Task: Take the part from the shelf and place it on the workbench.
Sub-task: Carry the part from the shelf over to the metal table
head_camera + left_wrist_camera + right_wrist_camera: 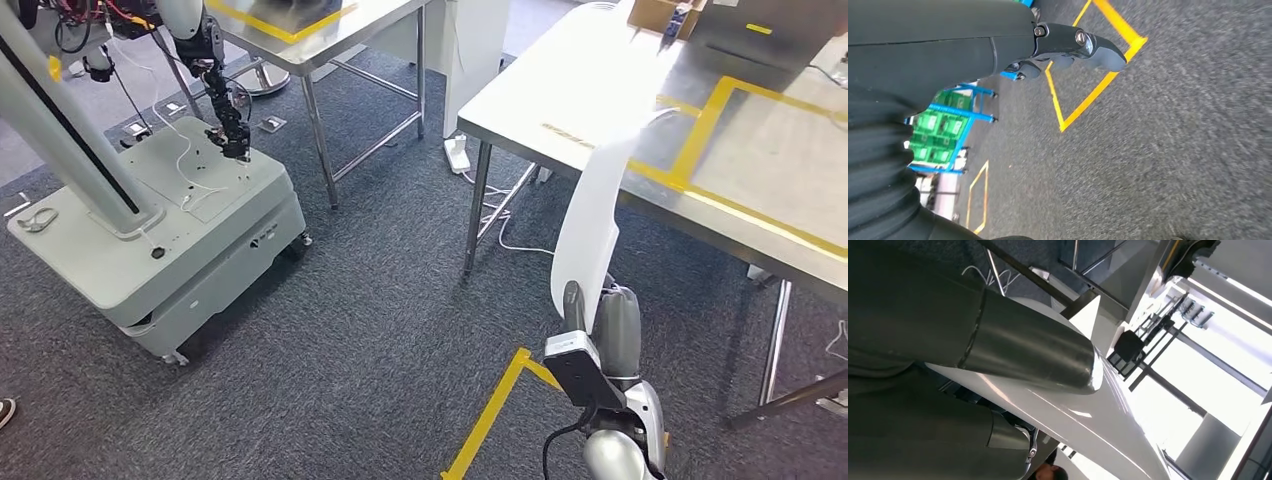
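A long, curved white part [592,215] stands upright in my right hand [603,322], which grips its lower end at the bottom right of the head view. Its top reaches the near edge of the steel workbench [590,90], marked with a yellow tape rectangle [700,135]. In the right wrist view, my thick thumb [1033,357] presses on the glossy white part [1098,427]. My left hand [1068,50] hangs over the dark carpet and holds nothing, its fingers loosely apart.
A grey wheeled robot base [170,230] with a black arm [225,100] stands at the left. A second steel table [330,40] is behind it. A power strip [458,155] and cables lie under the workbench. Yellow floor tape [495,410] runs beside my arm. A blue rack of green crates [943,135] stands farther off.
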